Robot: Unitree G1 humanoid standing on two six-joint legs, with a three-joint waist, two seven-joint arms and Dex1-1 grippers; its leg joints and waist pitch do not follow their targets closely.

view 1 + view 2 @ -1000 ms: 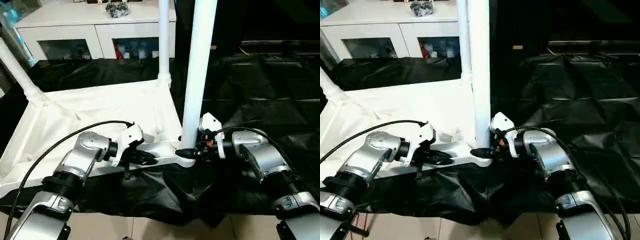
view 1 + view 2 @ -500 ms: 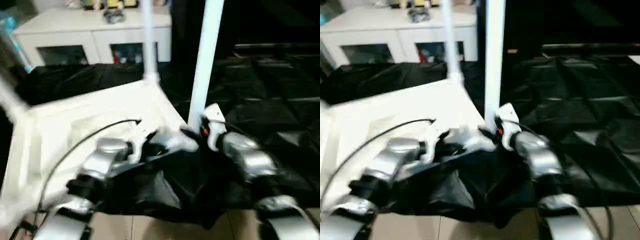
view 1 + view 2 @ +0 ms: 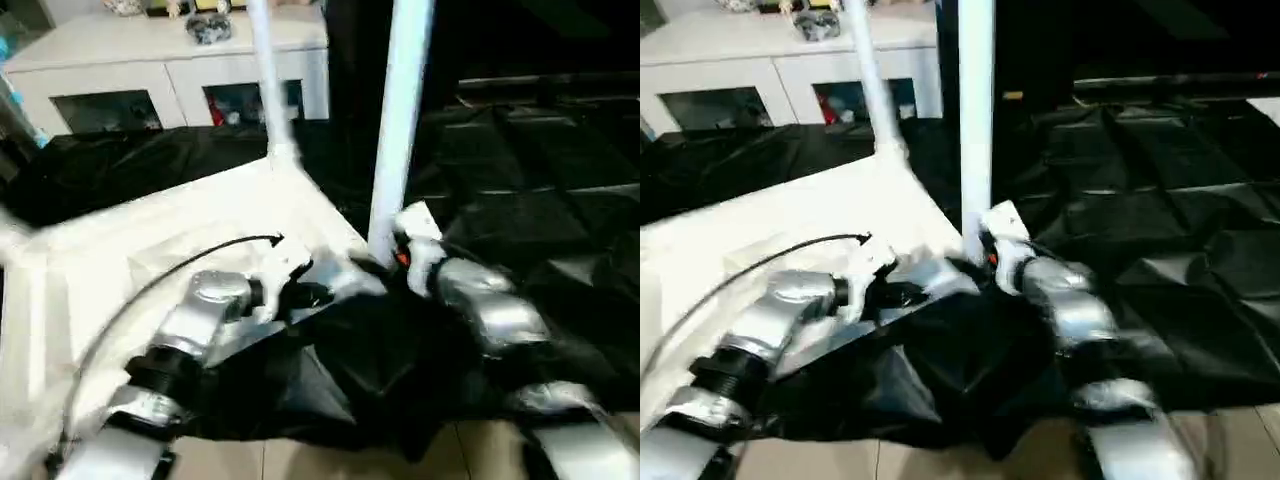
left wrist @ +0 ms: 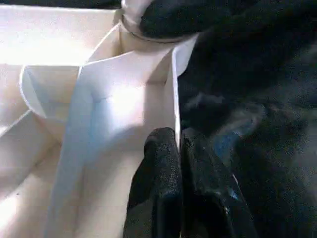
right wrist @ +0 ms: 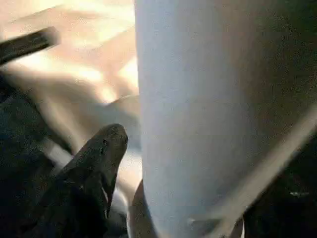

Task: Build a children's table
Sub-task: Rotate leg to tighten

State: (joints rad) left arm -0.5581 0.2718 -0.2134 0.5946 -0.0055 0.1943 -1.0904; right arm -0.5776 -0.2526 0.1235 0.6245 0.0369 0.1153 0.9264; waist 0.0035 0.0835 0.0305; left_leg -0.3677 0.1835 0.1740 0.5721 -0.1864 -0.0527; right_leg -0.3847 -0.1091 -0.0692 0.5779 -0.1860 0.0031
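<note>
My left fingers [image 4: 171, 163] are clenched on the upturned top's [image 3: 200, 215] rim on the bench [image 3: 540, 160]; my right fingers [image 5: 101, 153] flank the near leg [image 3: 398, 120], grip unclear.

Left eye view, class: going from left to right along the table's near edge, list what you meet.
Left forearm → left gripper → near corner leg → right gripper → right forearm → black drape.

2 head eyes looking down over table top [image 3: 150, 230], wrist cameras close — sharing near leg [image 5: 208, 99]
</note>
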